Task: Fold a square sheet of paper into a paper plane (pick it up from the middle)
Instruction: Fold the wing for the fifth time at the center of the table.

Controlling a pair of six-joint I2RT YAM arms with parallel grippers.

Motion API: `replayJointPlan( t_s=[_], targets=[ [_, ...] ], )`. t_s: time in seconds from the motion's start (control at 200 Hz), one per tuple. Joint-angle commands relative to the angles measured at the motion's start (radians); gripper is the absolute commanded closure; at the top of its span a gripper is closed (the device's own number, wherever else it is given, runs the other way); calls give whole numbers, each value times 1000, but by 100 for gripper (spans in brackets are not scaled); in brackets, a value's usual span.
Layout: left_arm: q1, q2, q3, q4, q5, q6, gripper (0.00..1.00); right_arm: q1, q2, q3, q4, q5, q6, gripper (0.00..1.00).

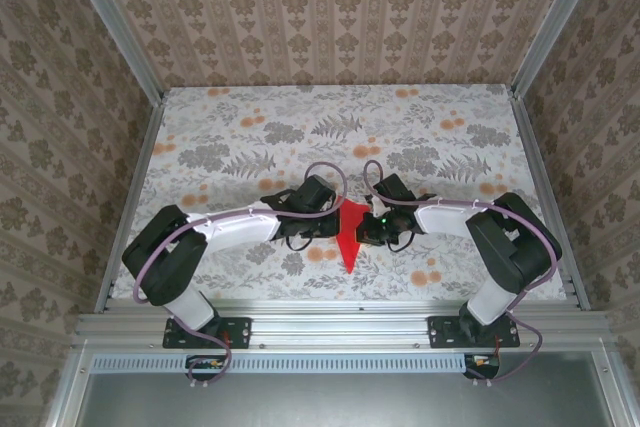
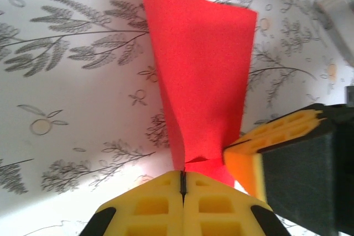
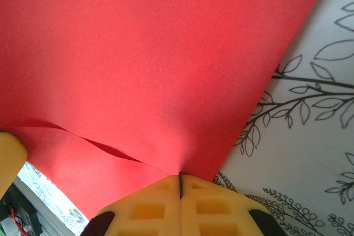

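**A:** What sits nearest?

**B:** The rail (image 1: 340, 319) at the near edge, with both bases bolted on it. From there the left arm (image 1: 225, 229) and the right arm (image 1: 465, 219) bend inward and meet over the near middle of the table (image 1: 250, 137).

**A:** And the grippers?

**B:** The left gripper (image 1: 335, 217) is clamped on the paper (image 1: 350, 245). In its wrist view the yellow fingers (image 2: 213, 189) press together, with only a thin dark seam between them, and the red sheet comes straight out of that seam. The right gripper (image 1: 366, 229) is the same, its jaws tight together and nipping the paper's edge right at the seam.

**A:** How close are the two?

**B:** Just beside each other. In the left wrist view one yellow finger of the right gripper sits right next to the left's own fingers, against the paper.

**A:** So where is the paper?

**B:** Between the two grippers, held by both. From above it reads as a red triangle whose tip points toward the rail, a little nearer than the fingers. In the left wrist view it runs away from the fingers as a bent, creased band. In the right wrist view there are two layers with a curved gap between them. I cannot tell whether the tip touches the table.

**A:** And farther off?

**B:** The table's cover has grey leaves and small orange flowers. Patterned walls (image 1: 340, 17) stand behind and to both sides.
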Motion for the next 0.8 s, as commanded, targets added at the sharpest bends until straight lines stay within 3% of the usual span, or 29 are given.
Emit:
replayJointPlan(
  t_s=[0.0,0.795],
  targets=[
    [7,25,37,37,53,-9,100,9,22,-3,-34,73,-10,100],
    [2,69,4,229,95,-124,100,10,15,-65,36,71,-11,100]
  ],
)
